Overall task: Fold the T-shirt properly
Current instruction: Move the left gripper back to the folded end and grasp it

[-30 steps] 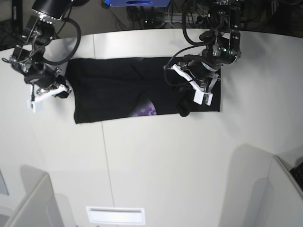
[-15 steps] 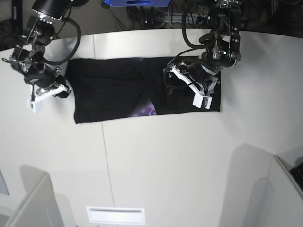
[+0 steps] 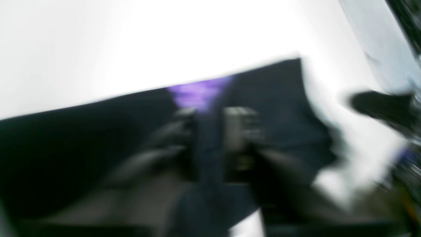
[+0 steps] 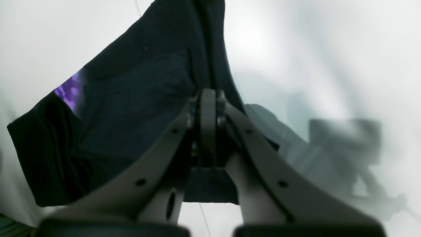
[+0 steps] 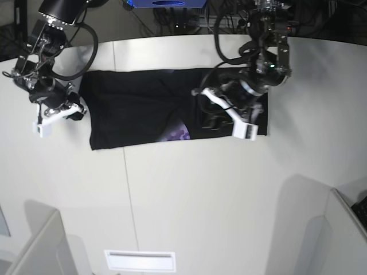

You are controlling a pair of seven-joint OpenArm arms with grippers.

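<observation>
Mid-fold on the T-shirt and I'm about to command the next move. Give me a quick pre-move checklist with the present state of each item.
1. T-shirt flat on the table, folded into a long band: ok.
2. Purple print tucked inside: not ok, it peeks out at the near edge.
3. Right gripper at the shirt's end: ok; its fingers look nearly together at the cloth edge.
4. Right gripper actually pinching cloth: cannot tell.
5. Left gripper over the other end of the shirt: ok.
6. Left gripper's hold on cloth: none, though the wrist view is motion-blurred.
</observation>
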